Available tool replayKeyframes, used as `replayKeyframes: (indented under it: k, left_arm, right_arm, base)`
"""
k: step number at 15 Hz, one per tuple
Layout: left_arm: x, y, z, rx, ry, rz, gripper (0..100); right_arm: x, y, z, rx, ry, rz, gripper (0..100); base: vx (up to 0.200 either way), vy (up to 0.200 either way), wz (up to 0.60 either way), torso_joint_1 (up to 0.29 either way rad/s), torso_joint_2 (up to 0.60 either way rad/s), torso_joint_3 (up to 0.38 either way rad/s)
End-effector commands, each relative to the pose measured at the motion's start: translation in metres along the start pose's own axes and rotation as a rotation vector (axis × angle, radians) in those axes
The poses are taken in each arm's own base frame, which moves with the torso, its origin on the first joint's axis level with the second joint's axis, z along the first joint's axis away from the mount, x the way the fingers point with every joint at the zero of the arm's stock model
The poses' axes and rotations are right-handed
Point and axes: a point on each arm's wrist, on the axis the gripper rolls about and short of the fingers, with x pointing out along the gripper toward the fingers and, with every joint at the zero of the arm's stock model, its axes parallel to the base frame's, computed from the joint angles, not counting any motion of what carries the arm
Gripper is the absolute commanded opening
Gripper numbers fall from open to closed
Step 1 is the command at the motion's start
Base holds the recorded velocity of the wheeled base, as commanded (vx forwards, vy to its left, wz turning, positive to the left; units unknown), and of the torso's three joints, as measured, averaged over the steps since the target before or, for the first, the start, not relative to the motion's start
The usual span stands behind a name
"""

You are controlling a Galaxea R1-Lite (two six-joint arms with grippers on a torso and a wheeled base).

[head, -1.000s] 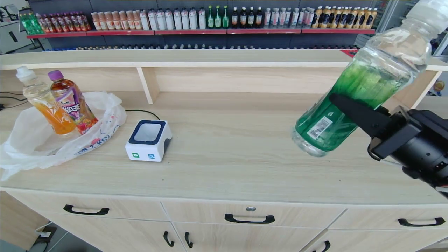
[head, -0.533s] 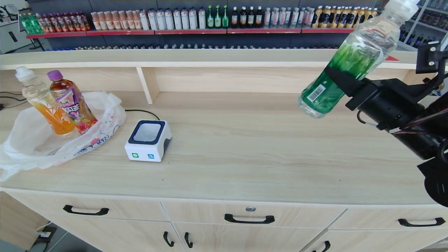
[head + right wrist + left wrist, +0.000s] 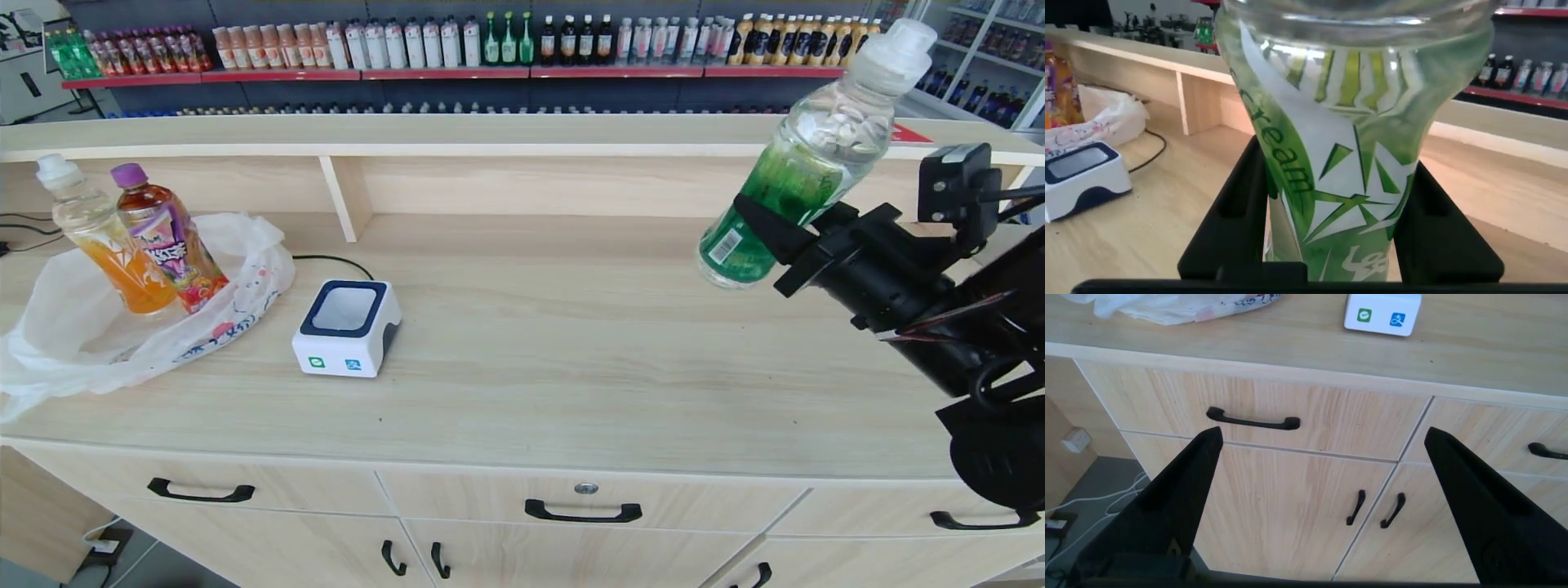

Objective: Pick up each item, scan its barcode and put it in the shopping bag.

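My right gripper (image 3: 788, 237) is shut on a green-labelled clear bottle (image 3: 804, 159) with a white cap, held tilted in the air above the counter's right side, barcode facing left. The right wrist view has the same bottle (image 3: 1343, 147) clamped between the black fingers (image 3: 1237, 212). A white and navy barcode scanner (image 3: 347, 327) sits on the counter left of centre, also the scanner (image 3: 1382, 312) in the left wrist view. A white shopping bag (image 3: 90, 327) lies at the far left, holding an orange bottle (image 3: 102, 237) and a purple-capped bottle (image 3: 167, 237). My left gripper (image 3: 1319, 498) hangs open below the counter, facing the drawers.
The wooden counter (image 3: 571, 359) has a raised back shelf (image 3: 408, 135) with a divider post (image 3: 347, 200). The scanner's black cable (image 3: 331, 261) runs behind it. Drawers with black handles (image 3: 1253, 420) are below the front edge. Store shelves of drinks (image 3: 490, 41) stand behind.
My right gripper has carried the green bottle away from the camera toward the counter's back right, and the bottle has turned more upright. Scanner, bag and its bottles have not moved.
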Motion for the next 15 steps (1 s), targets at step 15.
replayKeyframes:
  k: [15]
  left_arm:
    - [0.000,0.000,0.000,-0.001,0.000,0.000,100]
  right_arm:
    - [-0.028,0.008,0.005,-0.025,0.046,-0.059,0]
  base:
    - [-0.040,0.000,0.00,0.001,0.00,0.000]
